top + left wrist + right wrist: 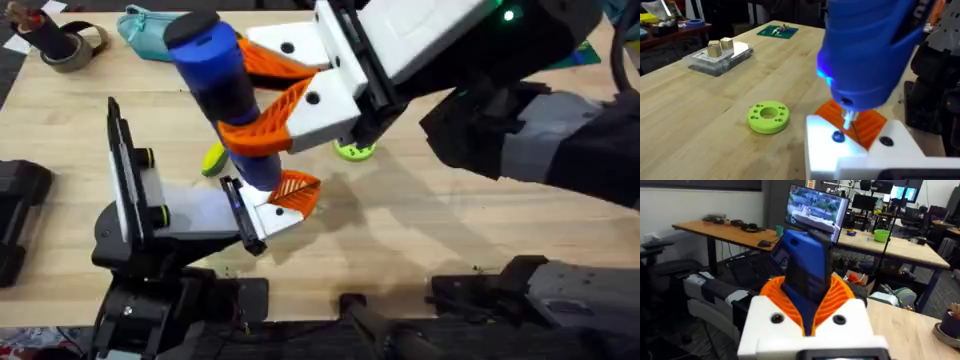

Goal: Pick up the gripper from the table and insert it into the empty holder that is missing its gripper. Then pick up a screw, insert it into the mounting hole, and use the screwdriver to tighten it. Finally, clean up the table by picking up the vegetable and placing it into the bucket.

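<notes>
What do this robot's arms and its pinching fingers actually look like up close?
The right gripper has a boxy white body with round black screw holes and two orange fingers with a ribbed lattice. Its arm is black and grey, with a small green light near the top. The left gripper has the same white block with black holes.
</notes>
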### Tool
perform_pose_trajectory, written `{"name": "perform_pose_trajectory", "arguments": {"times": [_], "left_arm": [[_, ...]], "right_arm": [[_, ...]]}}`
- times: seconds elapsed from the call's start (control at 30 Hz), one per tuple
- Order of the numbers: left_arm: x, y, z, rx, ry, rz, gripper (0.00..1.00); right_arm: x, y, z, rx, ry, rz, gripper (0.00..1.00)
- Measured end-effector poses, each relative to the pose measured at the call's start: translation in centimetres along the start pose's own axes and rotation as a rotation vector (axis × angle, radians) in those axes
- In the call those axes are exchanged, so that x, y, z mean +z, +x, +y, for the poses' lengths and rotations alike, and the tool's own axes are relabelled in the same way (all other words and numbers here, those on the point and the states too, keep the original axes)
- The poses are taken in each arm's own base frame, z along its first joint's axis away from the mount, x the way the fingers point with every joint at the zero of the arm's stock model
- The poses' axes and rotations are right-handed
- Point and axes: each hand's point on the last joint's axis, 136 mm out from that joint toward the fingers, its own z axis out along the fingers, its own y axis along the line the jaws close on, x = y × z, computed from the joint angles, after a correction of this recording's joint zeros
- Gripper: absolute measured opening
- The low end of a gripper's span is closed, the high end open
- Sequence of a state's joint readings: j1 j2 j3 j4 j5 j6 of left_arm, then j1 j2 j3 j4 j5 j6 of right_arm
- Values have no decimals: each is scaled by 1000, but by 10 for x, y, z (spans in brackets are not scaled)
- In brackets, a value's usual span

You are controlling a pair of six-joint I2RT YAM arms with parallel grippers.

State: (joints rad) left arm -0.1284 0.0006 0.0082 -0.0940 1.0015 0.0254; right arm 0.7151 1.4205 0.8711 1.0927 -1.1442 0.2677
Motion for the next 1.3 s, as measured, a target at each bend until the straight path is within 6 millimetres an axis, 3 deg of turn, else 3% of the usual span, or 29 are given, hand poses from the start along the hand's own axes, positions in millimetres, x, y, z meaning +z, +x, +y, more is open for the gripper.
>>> {"name": "perform_pose_trajectory", "arguments": {"times": [1.3], "left_arm": [[0, 0, 0, -3, 0, 0, 9]], "right_arm": [[1, 6, -4, -1, 17, -1, 53]]}}
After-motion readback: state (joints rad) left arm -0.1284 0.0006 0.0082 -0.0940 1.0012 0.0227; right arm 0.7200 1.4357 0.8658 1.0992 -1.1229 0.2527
